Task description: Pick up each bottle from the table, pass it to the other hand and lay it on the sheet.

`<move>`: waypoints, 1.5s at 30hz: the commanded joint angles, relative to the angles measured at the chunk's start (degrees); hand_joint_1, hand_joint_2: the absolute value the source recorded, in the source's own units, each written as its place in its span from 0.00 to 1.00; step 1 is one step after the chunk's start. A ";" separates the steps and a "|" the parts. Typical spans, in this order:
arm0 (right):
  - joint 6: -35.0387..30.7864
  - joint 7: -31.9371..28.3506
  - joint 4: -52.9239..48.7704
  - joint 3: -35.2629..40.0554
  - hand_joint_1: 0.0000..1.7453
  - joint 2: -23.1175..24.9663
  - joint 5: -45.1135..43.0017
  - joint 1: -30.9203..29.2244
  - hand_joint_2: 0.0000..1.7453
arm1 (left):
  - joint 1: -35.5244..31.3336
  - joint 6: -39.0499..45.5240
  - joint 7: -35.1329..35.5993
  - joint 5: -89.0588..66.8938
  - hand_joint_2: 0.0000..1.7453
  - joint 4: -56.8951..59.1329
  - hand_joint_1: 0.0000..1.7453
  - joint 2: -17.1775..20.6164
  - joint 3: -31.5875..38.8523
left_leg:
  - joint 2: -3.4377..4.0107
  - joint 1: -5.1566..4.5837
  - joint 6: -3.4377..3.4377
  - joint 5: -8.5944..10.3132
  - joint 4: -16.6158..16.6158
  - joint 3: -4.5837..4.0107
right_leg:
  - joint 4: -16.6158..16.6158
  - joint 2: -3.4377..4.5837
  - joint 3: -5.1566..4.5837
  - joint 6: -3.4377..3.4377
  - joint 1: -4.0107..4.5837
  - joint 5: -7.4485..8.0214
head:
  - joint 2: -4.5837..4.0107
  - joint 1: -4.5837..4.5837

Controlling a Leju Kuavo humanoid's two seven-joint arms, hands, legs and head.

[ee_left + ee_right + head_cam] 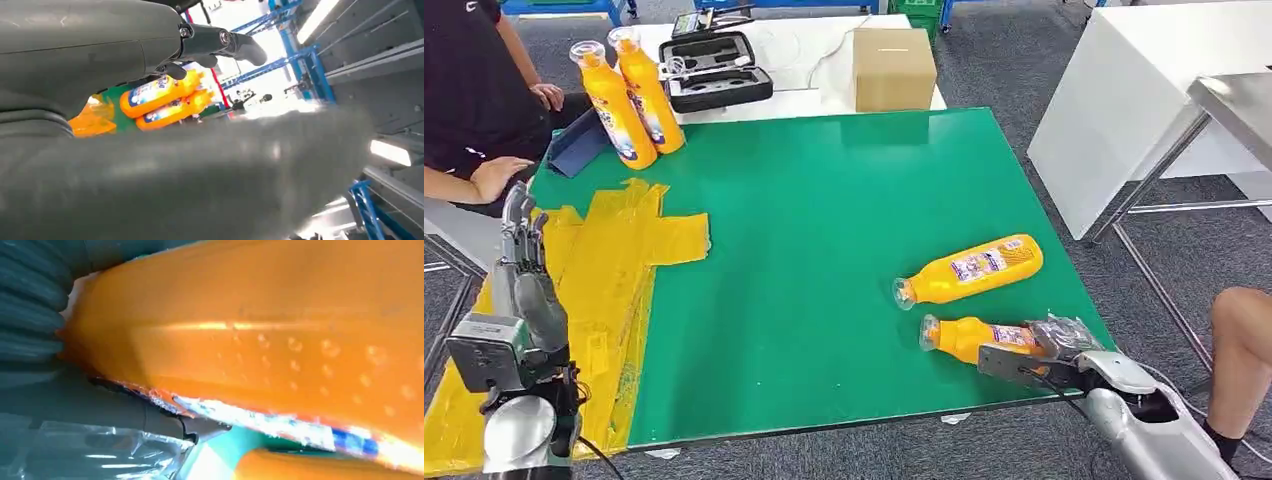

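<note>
Right hand (1064,345) fingers gripping the near bottle (969,337), lying at the surface (824,250) near right edge. Second bottle (972,270) lies just beyond it. Two more bottles (629,90) upright, far left corner. Left hand (522,250) fingers extended, holding nothing, over yellow sheet (614,250).

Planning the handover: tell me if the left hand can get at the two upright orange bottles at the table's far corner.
Probably yes: the left hand is raised with nothing held, and the two upright orange plastic bottles stand ahead on its side, with nothing between.
</note>
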 commanded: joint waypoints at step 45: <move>-8.14 -2.27 13.99 24.59 1.00 41.81 -22.70 -27.39 1.00 | -2.18 -28.98 11.74 41.24 1.00 10.19 0.00 -0.48 -11.72 | -0.14 0.09 -0.27 0.34 -0.04 -1.16 | 0.20 -0.24 -1.23 -0.22 0.05 0.13 | 0.00 0.00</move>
